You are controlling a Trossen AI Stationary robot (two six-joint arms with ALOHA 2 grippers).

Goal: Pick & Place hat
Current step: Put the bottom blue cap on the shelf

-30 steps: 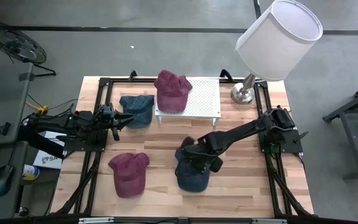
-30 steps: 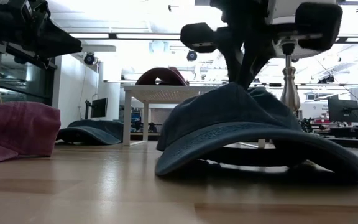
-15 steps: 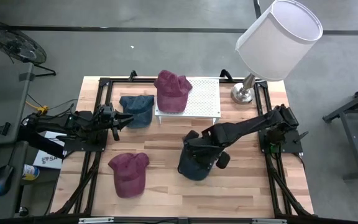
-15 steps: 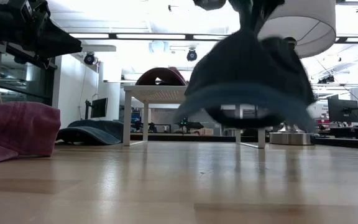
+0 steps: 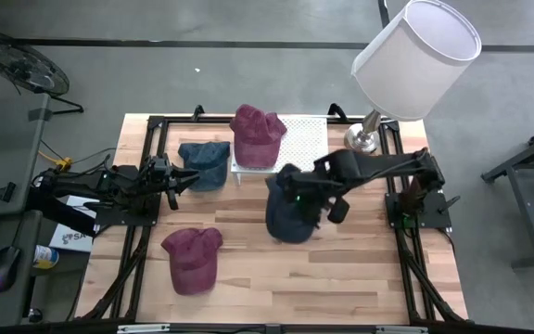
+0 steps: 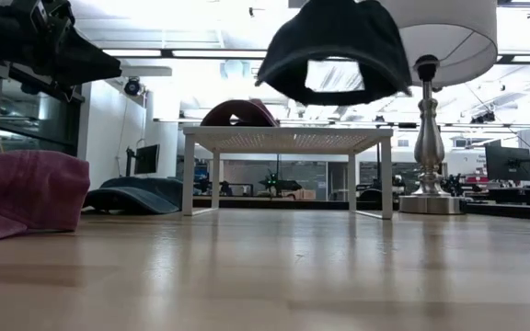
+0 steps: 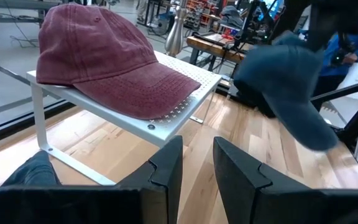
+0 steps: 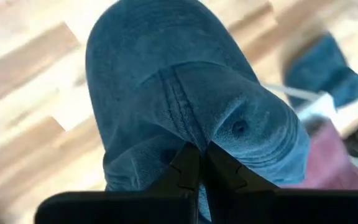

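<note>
Blue cap [image 5: 290, 211] hangs clear above the wooden desk [image 5: 248, 288], pinched at its crown in my clenched right pincer [image 8: 197, 163], just beside the white rack [image 5: 297, 148]. My left pincer [image 7: 197, 163], fingers slightly parted and empty, waits near another blue cap [image 5: 204, 164].

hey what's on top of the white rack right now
A maroon cap sits on the white rack, at the end nearer the left arm. The rest of its perforated top is bare; the part under the cap is hidden.
</note>
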